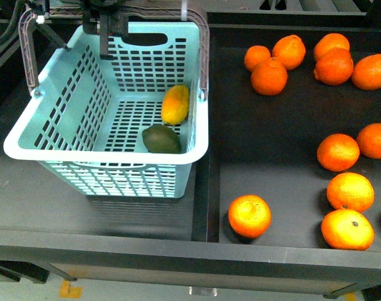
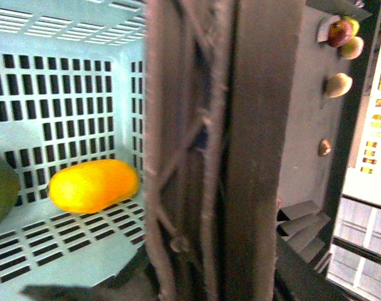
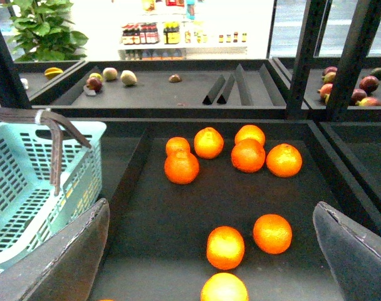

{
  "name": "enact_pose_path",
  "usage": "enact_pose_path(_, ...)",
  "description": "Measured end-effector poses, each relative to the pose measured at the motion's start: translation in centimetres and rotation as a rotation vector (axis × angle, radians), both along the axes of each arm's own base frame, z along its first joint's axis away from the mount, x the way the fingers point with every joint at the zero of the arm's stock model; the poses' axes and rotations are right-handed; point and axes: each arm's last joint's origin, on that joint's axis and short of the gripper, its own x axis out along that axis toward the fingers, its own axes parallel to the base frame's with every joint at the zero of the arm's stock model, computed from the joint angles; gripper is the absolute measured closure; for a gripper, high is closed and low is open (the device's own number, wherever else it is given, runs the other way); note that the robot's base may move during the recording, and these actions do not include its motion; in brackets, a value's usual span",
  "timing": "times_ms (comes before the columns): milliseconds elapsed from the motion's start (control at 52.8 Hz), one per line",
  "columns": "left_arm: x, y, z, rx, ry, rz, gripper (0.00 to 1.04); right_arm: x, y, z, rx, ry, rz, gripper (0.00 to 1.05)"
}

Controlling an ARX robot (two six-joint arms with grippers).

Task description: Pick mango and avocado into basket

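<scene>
The light teal basket (image 1: 27, 147) sits tilted on the left of the dark shelf. Inside it lie the yellow-orange mango (image 1: 176, 104) and, just in front of it, the olive-green avocado (image 1: 160, 138). My left gripper (image 1: 108, 28) is at the basket's far rim, shut on the basket by its brown handles (image 2: 203, 150), which fill the left wrist view. That view also shows the mango (image 2: 93, 185) on the slotted floor and an edge of the avocado (image 2: 1, 197). My right gripper (image 3: 219, 251) is open over the orange tray, with the basket (image 3: 27, 182) to its side.
Many round oranges (image 1: 269, 76) lie in the black tray on the right, one near the front edge (image 1: 249, 216). A raised divider (image 1: 209, 163) separates tray and basket area. Further shelves with other fruit (image 3: 109, 75) and black wedge dividers (image 3: 234, 84) stand behind.
</scene>
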Motion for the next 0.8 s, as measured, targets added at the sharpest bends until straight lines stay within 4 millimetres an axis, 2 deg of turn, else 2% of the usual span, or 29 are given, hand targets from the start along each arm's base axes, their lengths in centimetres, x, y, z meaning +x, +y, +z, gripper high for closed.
enact_pose_path(95,-0.6,0.3,-0.1,0.002,0.007,0.016,0.54,0.0,0.0,0.0,0.000,0.000,0.000,0.09)
enact_pose_path(322,-2.6,1.1,2.6,-0.022,-0.040,0.063,0.11,0.0,0.0,0.0,0.000,0.000,0.000,0.09)
enact_pose_path(360,-3.0,1.2,2.9,-0.025,-0.046,0.072,0.07,0.0,0.0,0.0,0.000,0.000,0.000,0.09)
enact_pose_path(455,-4.8,1.9,4.1,-0.028,-0.049,0.110,0.09,0.0,0.0,0.0,0.000,0.000,0.000,0.09)
enact_pose_path(682,-10.5,3.3,7.0,0.007,0.003,0.125,0.09,0.0,0.0,0.0,0.000,0.000,0.000,0.09)
enact_pose_path(720,-11.1,3.7,6.8,0.024,-0.119,-0.072,0.18,0.0,0.0,0.0,0.000,0.000,0.000,0.09)
enact_pose_path(758,-12.1,4.3,5.9,0.189,-0.236,-0.282,0.27,0.0,0.0,0.0,0.000,0.000,0.000,0.09)
enact_pose_path(796,-13.2,5.1,5.1,0.333,-0.335,-0.384,0.34,0.0,0.0,0.0,0.000,0.000,-0.001,0.09)
